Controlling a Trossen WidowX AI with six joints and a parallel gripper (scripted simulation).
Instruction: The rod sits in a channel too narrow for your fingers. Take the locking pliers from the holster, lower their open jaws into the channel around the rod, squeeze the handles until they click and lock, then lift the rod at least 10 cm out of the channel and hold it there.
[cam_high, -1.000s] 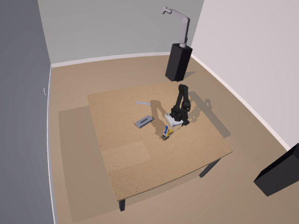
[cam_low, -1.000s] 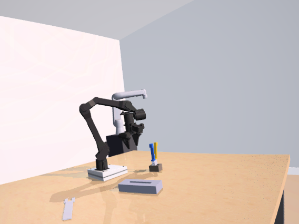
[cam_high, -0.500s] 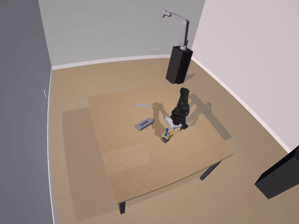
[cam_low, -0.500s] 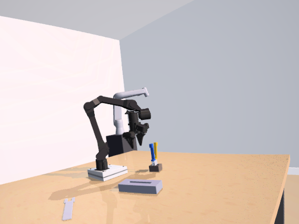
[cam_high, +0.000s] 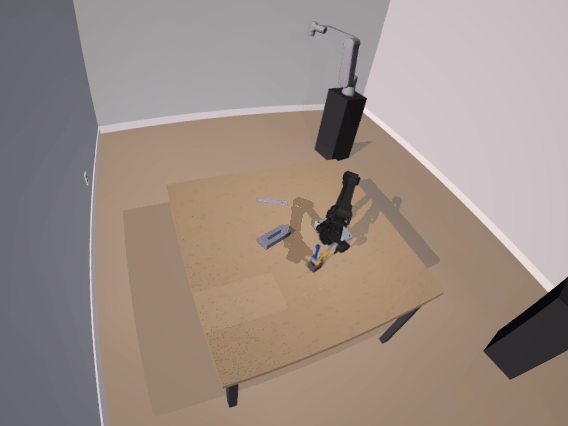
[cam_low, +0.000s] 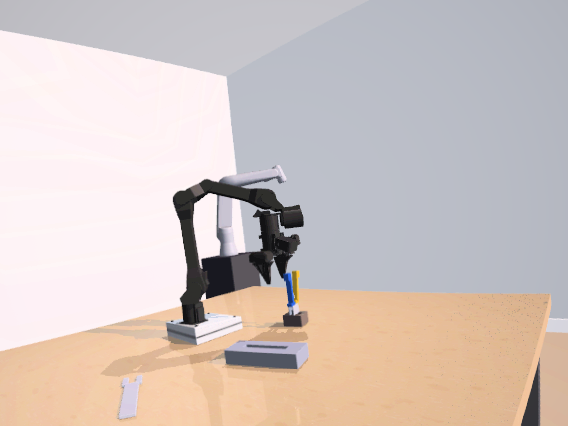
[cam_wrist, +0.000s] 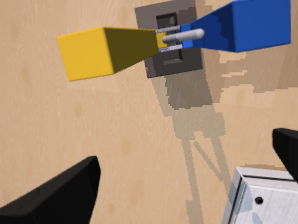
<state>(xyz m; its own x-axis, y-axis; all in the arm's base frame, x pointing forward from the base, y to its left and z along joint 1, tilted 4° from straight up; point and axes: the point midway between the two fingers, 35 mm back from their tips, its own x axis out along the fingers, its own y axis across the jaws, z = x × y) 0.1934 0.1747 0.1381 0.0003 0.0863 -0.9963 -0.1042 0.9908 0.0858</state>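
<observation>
One pair of locking pliers (cam_high: 317, 252) (cam_low: 289, 290) (cam_wrist: 235, 27) stands in one holster (cam_high: 314, 268) (cam_low: 296, 319) (cam_wrist: 148, 22) on the bench (cam_high: 240, 310) (cam_low: 425, 350) (cam_wrist: 30, 125), its two handles upward. The end effector (cam_high: 331, 243) (cam_low: 276, 280) (cam_wrist: 183, 151) is spread wide, holding nothing. Only the wrist view shows the holster's two dark recesses; the top and exterior views alone show one channel block (cam_high: 267, 242) (cam_low: 265, 358).
</observation>
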